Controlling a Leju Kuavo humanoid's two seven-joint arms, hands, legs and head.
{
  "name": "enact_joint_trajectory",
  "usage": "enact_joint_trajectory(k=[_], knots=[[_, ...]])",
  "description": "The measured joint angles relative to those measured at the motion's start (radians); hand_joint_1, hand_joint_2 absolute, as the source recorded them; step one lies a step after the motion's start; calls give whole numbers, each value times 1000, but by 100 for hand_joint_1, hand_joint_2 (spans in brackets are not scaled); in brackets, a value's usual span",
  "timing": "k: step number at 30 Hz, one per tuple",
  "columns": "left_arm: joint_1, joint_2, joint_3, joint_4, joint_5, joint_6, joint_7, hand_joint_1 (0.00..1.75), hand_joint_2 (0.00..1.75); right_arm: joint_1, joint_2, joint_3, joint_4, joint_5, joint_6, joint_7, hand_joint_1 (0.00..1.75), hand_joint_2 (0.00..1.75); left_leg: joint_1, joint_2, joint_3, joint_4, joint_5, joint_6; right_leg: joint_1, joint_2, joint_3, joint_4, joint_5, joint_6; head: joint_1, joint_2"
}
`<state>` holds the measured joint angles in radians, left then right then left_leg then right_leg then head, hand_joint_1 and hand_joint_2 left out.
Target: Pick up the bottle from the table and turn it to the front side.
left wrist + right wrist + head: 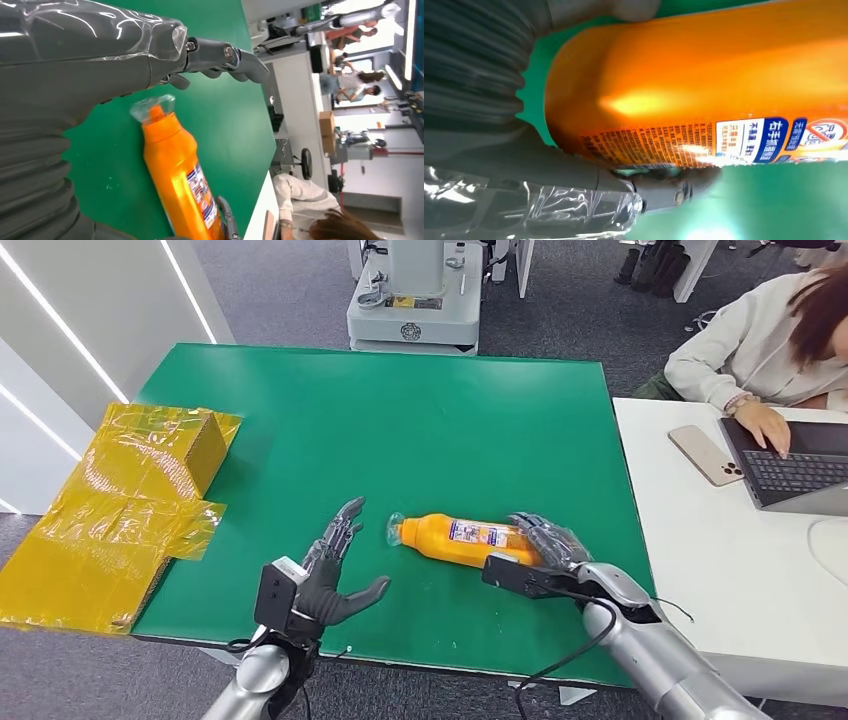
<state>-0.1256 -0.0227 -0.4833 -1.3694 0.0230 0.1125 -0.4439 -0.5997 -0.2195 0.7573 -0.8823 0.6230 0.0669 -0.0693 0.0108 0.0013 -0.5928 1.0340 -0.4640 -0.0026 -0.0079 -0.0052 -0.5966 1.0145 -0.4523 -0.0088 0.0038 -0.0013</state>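
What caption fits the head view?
Right robot hand grips the lying orange bottle on the green table; left robot hand hovers open.

bottle [462,539]: orange, clear cap, white-and-blue label with small print | table [420,430]: green | left hand [330,575]: grey, dark fingers | right hand [540,550]: grey | cardboard [110,515]: yellow, glossy | side table [700,560]: white | phone [705,454]: beige

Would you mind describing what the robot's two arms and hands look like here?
Both arms are smooth silver tubes. The left hand has dark grey fingers, a thick grey thumb and a black wrist block with a small white label. The right hand has the same grey fingers, under a clear plastic film, and thin black cables loop beside its forearm. The wrist views show grey ribbed covers.
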Motion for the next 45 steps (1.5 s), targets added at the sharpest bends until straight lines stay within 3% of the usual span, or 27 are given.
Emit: enact_joint_trajectory(k=[6, 14, 19, 24, 29, 36, 41, 45], knots=[[0, -1, 0, 1, 15, 3, 4, 0, 175, -37, -15, 35, 23, -25, 34, -22, 174, 175, 0, 0, 0, 0, 0, 0, 0, 0, 0, 0, 0, 0, 0, 0], [0, -1, 0, 4, 22, 4, 4, 0, 175, -61, -29, 69, 57, -87, 36, -49, 175, 175, 0, 0, 0, 0, 0, 0, 0, 0, 0, 0, 0, 0, 0, 0], [1, -1, 0, 4, 30, 11, 4, 0, 175, -46, -38, 65, 59, -213, 8, -93, 175, 175, 0, -1, 0, 0, 0, 0, 0, -1, 0, 0, 0, 0, 0, 0], [5, 1, 1, 4, 37, 37, 1, 0, 175, 37, -44, 8, 16, -408, -55, -167, 175, 175, 0, -1, -1, 0, 0, 0, 0, -1, 0, 0, 0, 0, 0, 0], [14, 9, 10, 4, 39, 68, -2, 0, 175, 183, -49, -78, -111, -554, -167, -261, 175, 175, 0, -2, -1, 0, -1, 0, 0, -2, 0, 0, -1, 0, 0, 0], [27, 25, 27, -2, 40, 78, -15, 0, 175, 383, -48, -172, -320, -588, -300, -319, 175, 175, 0, -2, -2, -1, -1, 0, 1, -3, -1, 0, -2, 0, 0, 0], [5, 35, 41, -6, 158, -45, 33, 0, 175, 440, -45, -203, -404, -583, -352, -355, 175, 175, 0, -2, -2, -1, 0, 0, 1, -3, -1, 0, -2, -1, 0, 0], [-69, 42, 44, 8, 246, -153, 82, 0, 175, 442, -32, -207, -436, -583, -362, -379, 175, 175, 0, -2, -2, 0, 1, 0, 1, -3, -1, 0, 0, 0, 0, 0]])
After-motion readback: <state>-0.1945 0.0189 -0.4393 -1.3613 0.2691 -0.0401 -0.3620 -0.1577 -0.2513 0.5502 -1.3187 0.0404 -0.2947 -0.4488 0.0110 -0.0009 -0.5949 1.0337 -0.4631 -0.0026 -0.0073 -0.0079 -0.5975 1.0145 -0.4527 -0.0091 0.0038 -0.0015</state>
